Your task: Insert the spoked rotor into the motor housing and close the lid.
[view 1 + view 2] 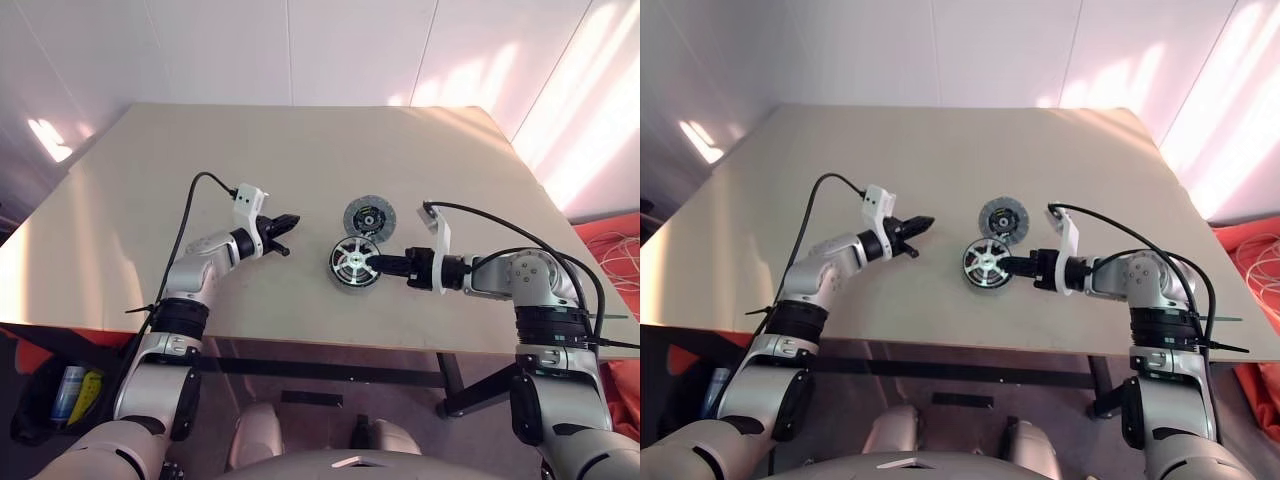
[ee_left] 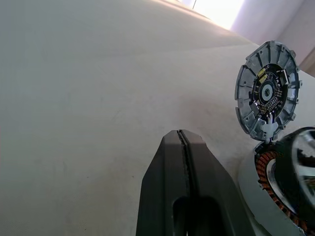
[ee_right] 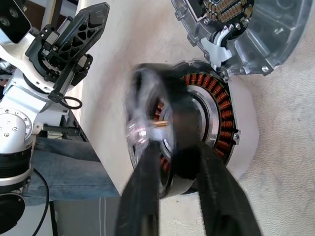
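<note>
Nearest the head camera, at about five o'clock on the beige table (image 1: 180,160), the right gripper (image 1: 377,265) reaches in from the three o'clock side toward the spoked rotor (image 1: 354,262), which is still raised above the motor housing (image 3: 224,123) with its copper windings showing around the edge. From the right wrist, its two black fingers (image 3: 219,196) straddle the rotor's dark rim; whether they actually pinch it or have just let go I cannot tell, as that part of the view is smeared. Just beyond the housing, at one o'clock from it and touching or nearly so, the lid (image 1: 368,216) lies flat (finned rim, dark centre hub). At nine o'clock from the rotor, well apart from it, the left gripper (image 1: 285,222) hovers over bare tabletop with its fingers (image 2: 197,162) pressed together, grasping nothing.
</note>
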Robot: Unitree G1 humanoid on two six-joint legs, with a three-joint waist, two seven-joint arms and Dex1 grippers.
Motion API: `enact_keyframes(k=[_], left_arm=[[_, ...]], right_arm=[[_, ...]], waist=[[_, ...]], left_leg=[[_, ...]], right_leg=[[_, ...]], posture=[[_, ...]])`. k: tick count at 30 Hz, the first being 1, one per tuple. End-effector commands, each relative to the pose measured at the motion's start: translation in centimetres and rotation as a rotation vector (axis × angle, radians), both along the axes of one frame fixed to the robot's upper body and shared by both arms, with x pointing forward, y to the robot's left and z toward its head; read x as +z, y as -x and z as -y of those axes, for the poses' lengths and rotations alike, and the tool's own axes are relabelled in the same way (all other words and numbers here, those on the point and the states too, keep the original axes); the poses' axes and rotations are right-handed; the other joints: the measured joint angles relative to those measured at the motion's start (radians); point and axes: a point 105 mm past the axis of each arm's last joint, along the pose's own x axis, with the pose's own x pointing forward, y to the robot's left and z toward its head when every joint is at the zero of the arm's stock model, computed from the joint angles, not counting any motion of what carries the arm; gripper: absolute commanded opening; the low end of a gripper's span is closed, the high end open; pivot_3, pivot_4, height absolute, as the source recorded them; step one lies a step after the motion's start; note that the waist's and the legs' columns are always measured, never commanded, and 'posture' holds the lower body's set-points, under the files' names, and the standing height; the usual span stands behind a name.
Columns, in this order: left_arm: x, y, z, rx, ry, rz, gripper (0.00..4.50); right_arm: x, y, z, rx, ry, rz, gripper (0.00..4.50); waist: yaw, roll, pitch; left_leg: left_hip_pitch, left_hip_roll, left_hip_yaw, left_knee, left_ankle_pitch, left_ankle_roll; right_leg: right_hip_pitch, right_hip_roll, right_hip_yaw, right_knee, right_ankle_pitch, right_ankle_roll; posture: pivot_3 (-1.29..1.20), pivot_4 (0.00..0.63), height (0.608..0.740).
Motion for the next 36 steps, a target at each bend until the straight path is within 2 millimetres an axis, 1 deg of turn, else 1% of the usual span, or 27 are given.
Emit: enact_keyframes(k=[1, 5, 13, 18, 20, 23, 25, 27, 29, 31, 33, 34, 36], left_arm=[[1.5, -0.1, 0.2, -0.011, 0.002, 0.064, 0.00], [1.5, -0.2, 0.2, -0.014, 0.001, 0.063, 0.00], [1.5, -0.2, 0.2, -0.015, 0.002, 0.061, 0.00], [1.5, -0.1, 0.3, -0.019, 0.003, 0.061, 0.00], [1.5, -0.1, 0.3, -0.021, 0.002, 0.062, 0.00], [1.5, -0.1, 0.3, -0.022, 0.004, 0.060, 0.00], [1.4, -0.1, 0.4, -0.024, 0.005, 0.059, 0.00], [1.4, 0.0, 0.5, -0.026, 0.005, 0.059, 0.00], [1.4, -0.1, 0.7, -0.029, 0.004, 0.061, 0.00], [1.5, -0.1, 0.8, -0.030, 0.004, 0.063, 0.00], [1.5, -0.1, 0.7, -0.030, 0.002, 0.065, 0.00], [1.5, -0.2, 0.7, -0.029, 0.002, 0.066, 0.00], [1.5, -0.2, 0.6, -0.026, 0.001, 0.068, 0.00]], right_arm=[[1.7, -0.8, -0.1, -0.005, -0.008, 0.076, 2.33], [2.1, -0.8, -0.4, 0.000, -0.009, 0.095, 3.66], [3.7, -1.1, -0.1, -0.011, -0.038, 0.152, 3.66], [5.0, -1.2, 0.2, -0.023, -0.031, 0.224, 3.66], [5.7, -1.6, 0.7, -0.045, 0.009, 0.299, 3.66], [6.8, -2.2, 1.5, -0.066, 0.136, 0.474, 3.66], [7.0, -2.2, 1.3, -0.052, 0.198, 0.564, 3.66], [6.9, -2.1, 0.8, -0.029, 0.243, 0.622, 3.66], [6.3, -1.9, 0.0, -0.002, 0.281, 0.663, 3.28], [5.4, -1.4, -0.7, 0.056, 0.329, 0.700, 2.75], [4.0, -1.2, -0.8, 0.117, 0.430, 0.741, 2.02], [3.4, -1.1, -0.9, 0.155, 0.457, 0.758, 1.60], [2.6, -0.9, -1.2, 0.214, 0.493, 0.787, 0.95]], waist=[[0.000, 0.000, 0.000], [0.000, 0.000, 0.000], [0.000, 0.000, 0.000], [-0.001, 0.000, 0.000], [-0.001, 0.000, 0.000], [0.001, 0.000, 0.000], [0.000, 0.000, 0.000], [-0.001, 0.000, 0.000], [-0.003, 0.000, 0.000], [-0.005, 0.000, 0.000], [-0.005, 0.000, 0.000], [-0.005, 0.000, 0.000], [-0.005, 0.000, 0.000]], left_leg=[[0.000, 0.000, 0.000, 0.000, 0.000, 0.000], [0.001, 0.000, 0.000, 0.001, 0.000, 0.000], [0.001, 0.000, 0.000, 0.001, 0.001, -0.001], [0.001, 0.000, 0.000, 0.000, 0.001, -0.001], [0.001, 0.000, 0.000, 0.000, 0.001, -0.001], [0.001, 0.000, 0.000, 0.000, 0.001, -0.001], [0.001, 0.000, 0.000, 0.001, 0.001, -0.001], [0.001, 0.000, 0.000, 0.000, 0.001, -0.001], [0.001, 0.000, 0.000, 0.000, 0.001, -0.001], [0.001, 0.000, 0.000, 0.000, 0.001, -0.001], [0.001, 0.000, 0.000, 0.000, 0.001, -0.001], [0.001, 0.000, 0.000, 0.000, 0.000, -0.001], [0.001, 0.000, 0.000, 0.001, 0.000, -0.001]], right_leg=[[0.000, 0.000, 0.000, 0.000, 0.000, 0.000], [0.001, 0.000, 0.000, 0.001, 0.000, 0.000], [0.001, 0.000, 0.000, 0.002, 0.000, 0.000], [0.000, 0.000, 0.000, 0.002, 0.000, 0.000], [0.000, 0.000, 0.000, 0.002, 0.000, 0.000], [0.000, 0.000, 0.000, 0.002, 0.000, 0.000], [0.001, 0.000, 0.000, 0.002, 0.000, 0.000], [0.001, 0.000, 0.000, 0.002, 0.000, 0.000], [0.001, 0.000, 0.000, 0.002, 0.000, 0.000], [0.000, 0.000, 0.000, 0.002, 0.000, 0.000], [0.000, 0.000, 0.000, 0.002, 0.000, 0.000], [0.000, 0.000, 0.000, 0.002, 0.000, 0.000], [0.000, 0.000, 0.000, 0.001, 0.000, 0.000]], posture=[[0.00, 0.000, 0.740], [0.00, 0.000, 0.740], [0.00, 0.000, 0.740], [0.00, 0.000, 0.740], [0.00, 0.000, 0.740], [0.00, 0.000, 0.740], [0.00, 0.000, 0.740], [0.00, 0.000, 0.740], [0.00, 0.000, 0.740], [0.00, 0.000, 0.740], [0.00, 0.000, 0.740], [0.00, 0.000, 0.740], [0.00, 0.000, 0.740]])
